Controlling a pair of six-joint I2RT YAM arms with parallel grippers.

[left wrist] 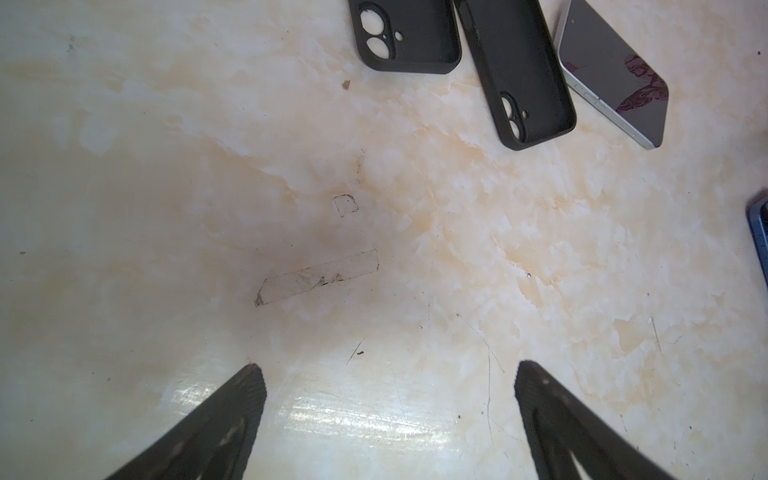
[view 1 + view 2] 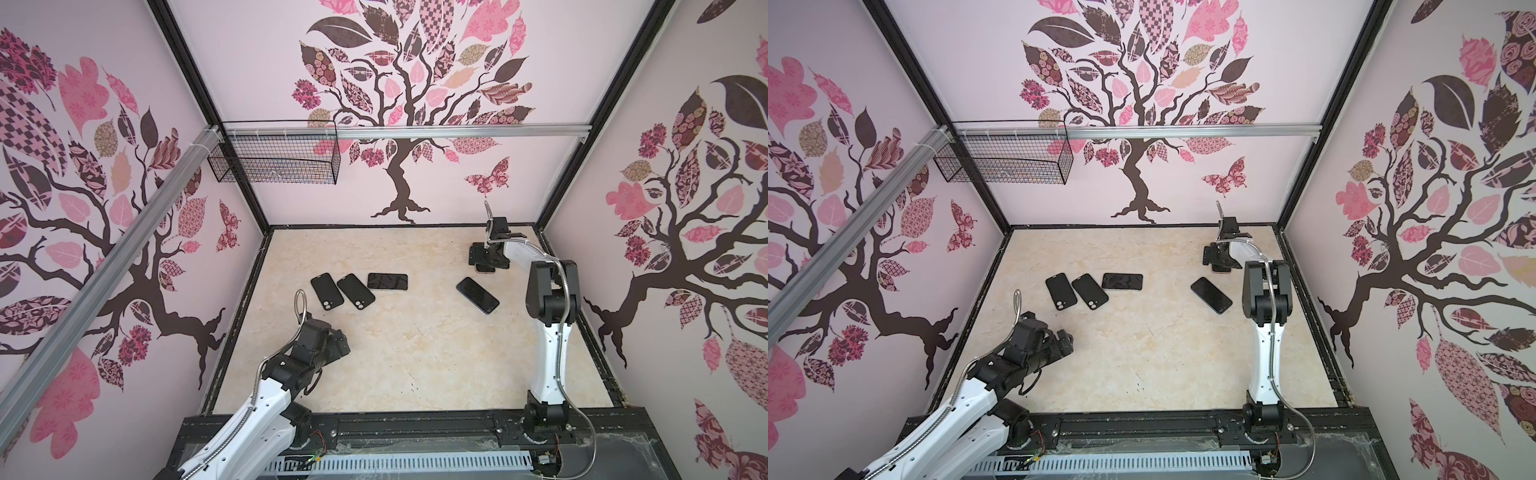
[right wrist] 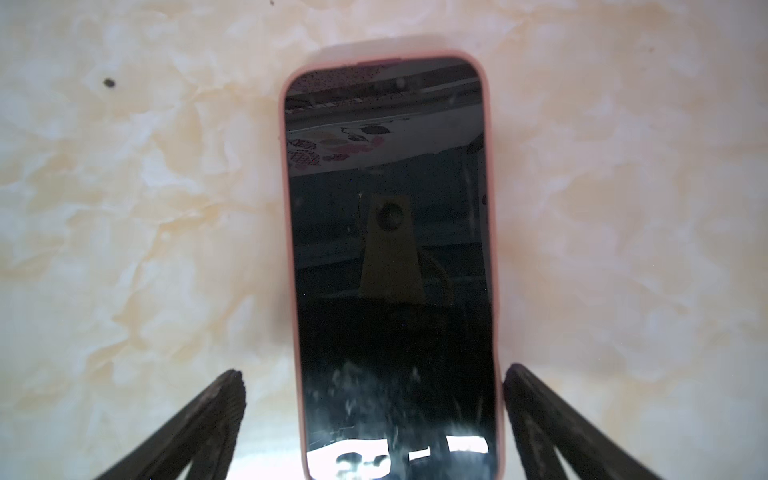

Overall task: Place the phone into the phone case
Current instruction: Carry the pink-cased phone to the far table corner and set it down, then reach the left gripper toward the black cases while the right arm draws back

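A phone (image 3: 390, 249) with a dark screen lies face up on the table, seated in a pink phone case (image 3: 286, 208). My right gripper (image 3: 374, 371) stands open astride its near end, one finger close to the case's edge and the other clear of it. In both top views that gripper (image 2: 484, 264) points down at the far right of the table. Two empty black cases (image 2: 327, 291) (image 2: 355, 291) lie side by side left of centre. My left gripper (image 1: 388, 368) is open over bare table, short of the cases (image 1: 519, 75).
A silver-edged phone (image 2: 387, 281) lies face up beside the black cases. Another dark phone (image 2: 477, 295) lies to the right of centre; its blue edge (image 1: 760, 241) shows in the left wrist view. A wire basket (image 2: 274, 153) hangs on the back wall.
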